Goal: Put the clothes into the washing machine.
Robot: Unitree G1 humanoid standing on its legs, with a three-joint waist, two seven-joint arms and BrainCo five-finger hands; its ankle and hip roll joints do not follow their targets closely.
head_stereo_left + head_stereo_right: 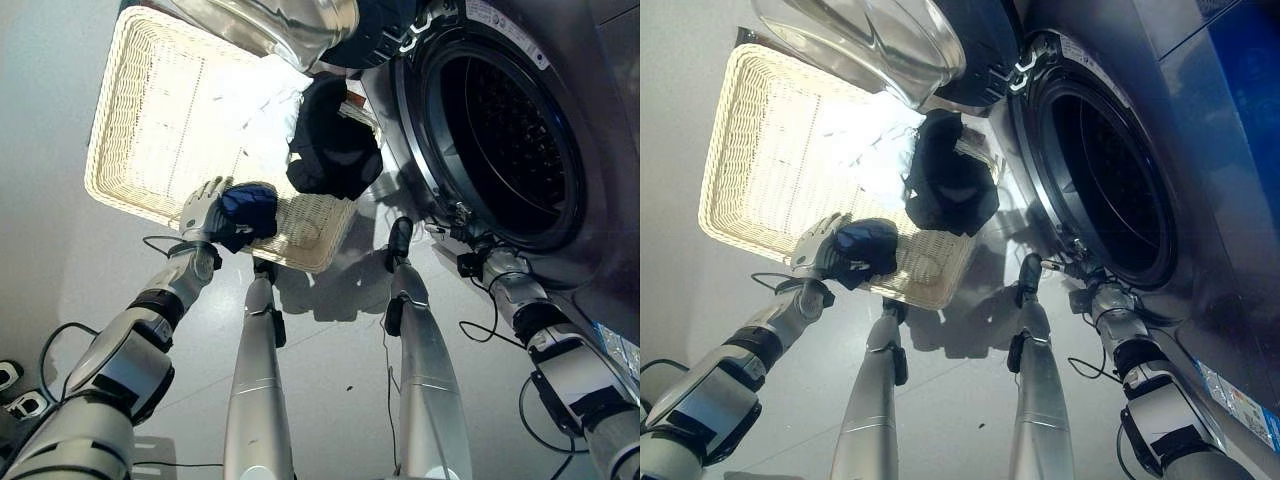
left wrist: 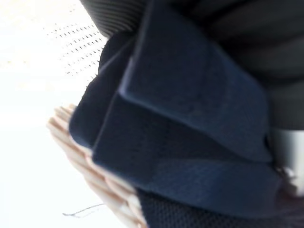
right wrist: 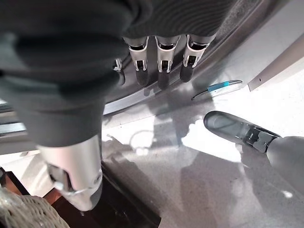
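The left robot hand [image 1: 205, 215] is open by a navy garment [image 1: 247, 211] at the near rim of the wicker basket [image 1: 140, 120]. A dark garment [image 1: 330, 140] and white cloth [image 1: 262, 110] remain inside. The washing machine drum [image 1: 505, 140] looks empty, door [image 1: 270, 25] open. The right robot hand [image 3: 161, 66], fingers relaxed, hangs by the drum's lower rim, with open floor [image 1: 340, 340] between.

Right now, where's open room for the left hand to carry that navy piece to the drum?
The washing machine drum stands open and looks empty. Floor between the wicker basket and the machine is bare. The basket's far-left half is bare too. Crowded: the black garment over the basket's machine-side rim, the open door above, and the right hand at the drum's lower rim.
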